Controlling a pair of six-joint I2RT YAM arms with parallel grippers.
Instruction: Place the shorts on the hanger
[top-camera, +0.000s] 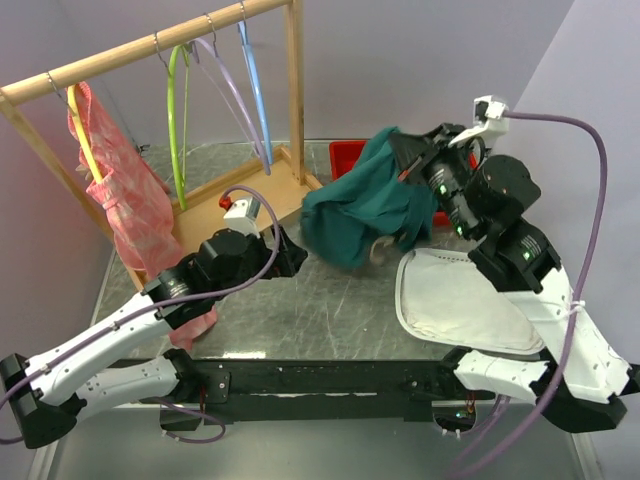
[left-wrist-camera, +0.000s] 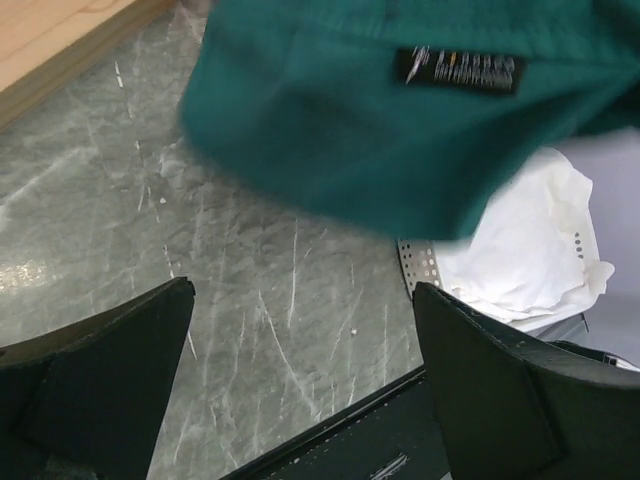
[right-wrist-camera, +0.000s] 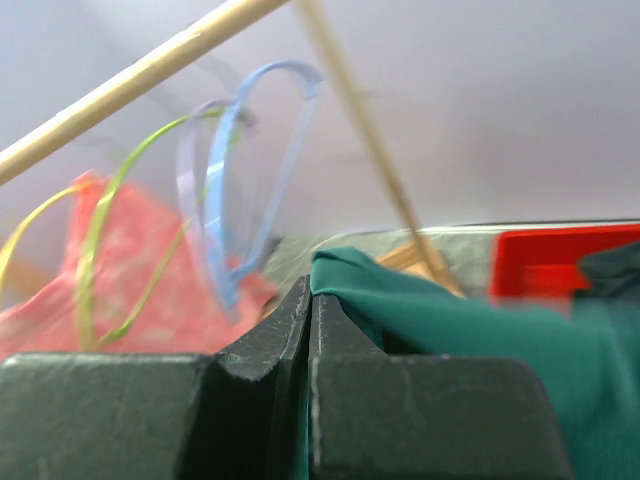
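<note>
The teal-green shorts (top-camera: 365, 205) hang bunched above the table, held by my right gripper (top-camera: 405, 160), which is shut on their edge; the pinched fabric shows in the right wrist view (right-wrist-camera: 400, 300). The lime-green hanger (top-camera: 177, 110) hangs on the wooden rail at the back left, and shows blurred in the right wrist view (right-wrist-camera: 120, 190). My left gripper (top-camera: 285, 250) is open and empty, well above the table just left of the shorts. In the left wrist view the shorts (left-wrist-camera: 400, 120), with a black label, hang above and beyond the open fingers (left-wrist-camera: 490, 370).
The wooden rack (top-camera: 150, 45) also carries a yellow hanger with a pink-red patterned garment (top-camera: 125, 200), a lilac hanger (top-camera: 225, 90) and a light-blue hanger (top-camera: 255, 85). A red bin (top-camera: 345, 155) stands behind the shorts. A white bag-lined basket (top-camera: 460, 300) lies at right.
</note>
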